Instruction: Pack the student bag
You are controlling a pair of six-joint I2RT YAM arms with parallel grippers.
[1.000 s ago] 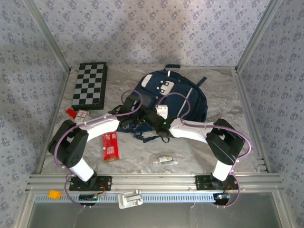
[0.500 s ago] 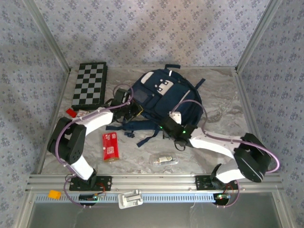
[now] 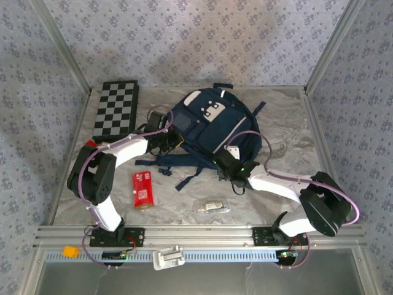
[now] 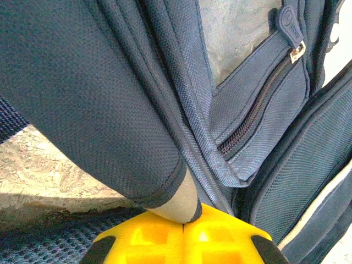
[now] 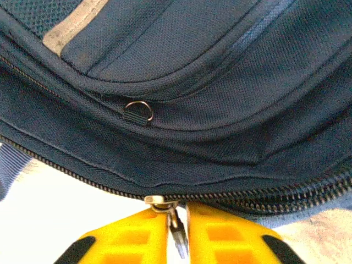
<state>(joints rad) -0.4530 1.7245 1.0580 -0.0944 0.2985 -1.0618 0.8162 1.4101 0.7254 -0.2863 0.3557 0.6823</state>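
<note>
Worktop with a crumpled silver-grey cover carries the student bag, which lies flat in the middle, towards the back wall. Its white panels face up and its dark straps spread out at the near side. The left claw is at the bag's left edge and the right claw is at its near edge, both against the fabric.

In the left wrist view the left claw is clenched on the student bag. The two yellow fingers meet with no gap and pinch a folded edge of navy fabric with a pale lining. Just beside this fold runs a closed side zipper with a brass slider at its upper end.

In the right wrist view the right claw is open around the zipper pull. The metal tab hangs from the slider and sits between the yellow fingers, which stand apart on both sides of it. A small metal D-ring sits on a seam of the student bag above.

To the left of the bag, apart from it, lies a chessboard. A red packet lies near the straps, a small clear pouch lies near the front edge, and a small red object is beside the left arm
</note>
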